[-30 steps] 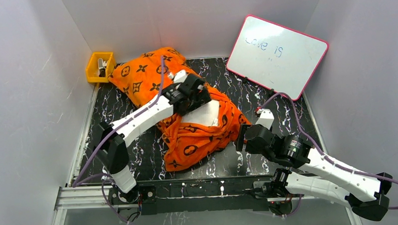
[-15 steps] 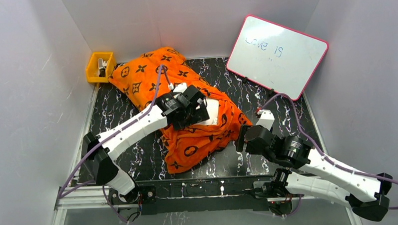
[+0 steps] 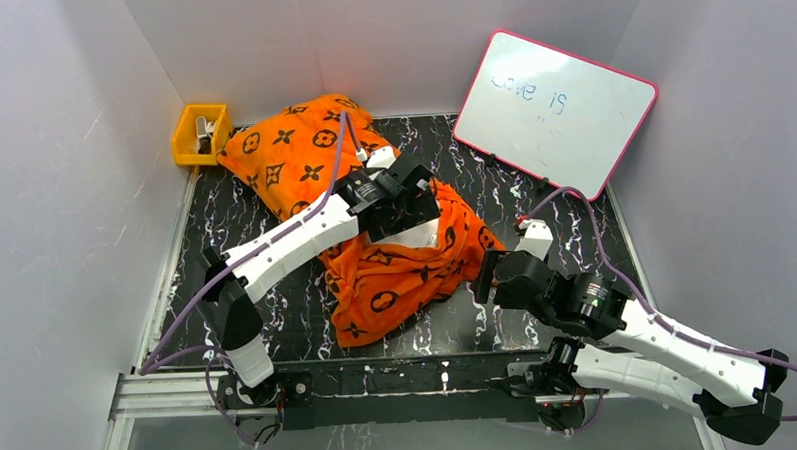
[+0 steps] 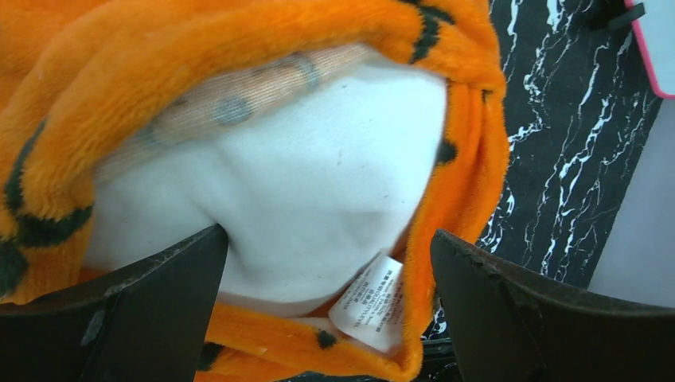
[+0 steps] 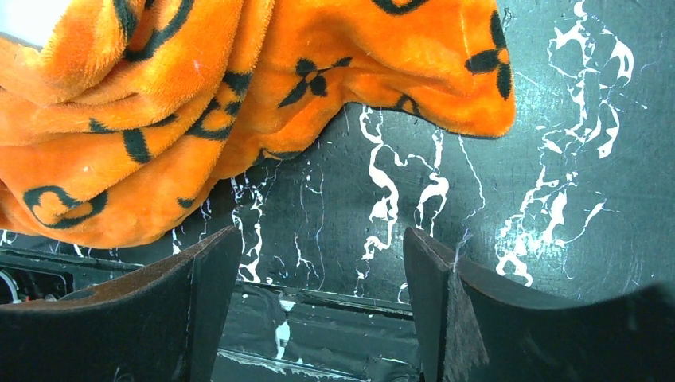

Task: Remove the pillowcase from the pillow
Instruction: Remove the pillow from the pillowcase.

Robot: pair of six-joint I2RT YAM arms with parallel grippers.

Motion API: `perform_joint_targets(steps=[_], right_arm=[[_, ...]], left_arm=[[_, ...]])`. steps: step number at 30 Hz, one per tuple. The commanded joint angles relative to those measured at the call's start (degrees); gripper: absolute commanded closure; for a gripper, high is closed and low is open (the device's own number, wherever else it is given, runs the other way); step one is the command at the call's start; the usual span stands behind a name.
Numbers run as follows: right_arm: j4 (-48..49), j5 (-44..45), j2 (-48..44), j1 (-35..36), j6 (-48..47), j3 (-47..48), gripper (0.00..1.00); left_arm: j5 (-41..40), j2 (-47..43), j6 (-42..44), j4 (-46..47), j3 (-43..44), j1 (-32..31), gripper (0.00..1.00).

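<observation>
Black white-veined tabletop [image 3: 298, 329], grey walls [image 3: 72, 146]; left claw [image 4: 328, 235] and right claw [image 5: 322, 231] both released.

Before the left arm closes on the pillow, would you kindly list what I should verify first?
1. Left gripper open: ok.
2. Plump white pillow end exposed from the fuzzy orange black-patterned pillowcase: ok.
3. Exposed end lies between the left fingers: ok.
4. Small white tag clear of those fingers: not ok; between them.
5. Right gripper pinning the pillowcase: not ok; open above the black marbled table.
6. Fingers touching the pillow: cannot tell.
</observation>
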Motion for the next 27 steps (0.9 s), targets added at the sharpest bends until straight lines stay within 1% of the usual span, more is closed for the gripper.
perform_joint_targets(steps=[1, 4, 10, 12, 15, 17, 18, 19, 20, 21, 22, 23, 25, 27], right_arm=[[-0.1, 1.5, -0.8, 0.2, 1.2, -0.3, 0.18], [-0.4, 1.7, -0.8, 0.2, 1.4, -0.2, 0.17], [-0.4, 2.3, -1.5, 0.1, 1.9, -0.3, 0.17], [0.1, 2.4, -1.1, 0.1, 1.7, -0.6, 0.17], [0.2, 2.2, 0.8, 0.1, 0.8, -0.2, 0.16], [-0.6, 2.3, 1.8, 0.2, 0.7, 0.4, 0.13], [-0.8, 2.3, 2.1, 0.2, 0.6, 0.6, 0.12], [-0.8, 2.4, 2.2, 0.1, 0.4, 0.8, 0.12], [-0.7, 2.7, 2.1, 0.2, 0.2, 0.9, 0.12], [-0.6, 3.0, 2.0, 0.1, -0.1, 1.1, 0.12], [-0.6, 3.4, 2.0, 0.2, -0.4, 1.3, 0.11], [-0.6, 3.8, 2.0, 0.2, -0.8, 1.6, 0.11], [0.0, 4.4, 2.8, 0.2, -2.6, 2.6, 0.11], [1.3, 4.6, 5.9, 0.2, -6.6, 4.8, 0.11]], left_arm=[[-1.6, 1.3, 1.7, -1.8, 3.7, -0.3, 0.02], [-0.9, 1.4, 0.7, -2.1, 1.4, -0.2, 0.02], [-3.0, -0.6, -3.1, 0.1, -9.1, 0.1, 0.02], [-2.8, 0.9, -3.2, 1.8, -12.7, 1.2, 0.02], [-2.7, 5.7, -2.1, 5.1, -16.8, 3.5, 0.02], [-3.4, 8.2, 0.1, 8.7, -18.4, 4.0, 0.02], [-3.5, 8.7, 1.5, 11.7, -19.7, 4.0, 0.03], [-2.8, 8.8, 2.8, 15.2, -21.3, 4.3, 0.11], [-1.9, 8.6, 3.8, 18.8, -23.2, 4.6, 0.31], [0.1, 8.3, 5.2, 23.3, -25.2, 5.1, 0.61], [2.3, 7.9, 5.6, 26.6, -26.9, 5.8, 0.96], [4.2, 7.6, 5.2, 28.6, -28.3, 6.5, 1.0], [4.2, 6.6, 6.3, 30.3, -28.8, 7.2, 1.0], [2.4, 4.6, 8.5, 29.7, -27.5, 7.4, 1.0]])
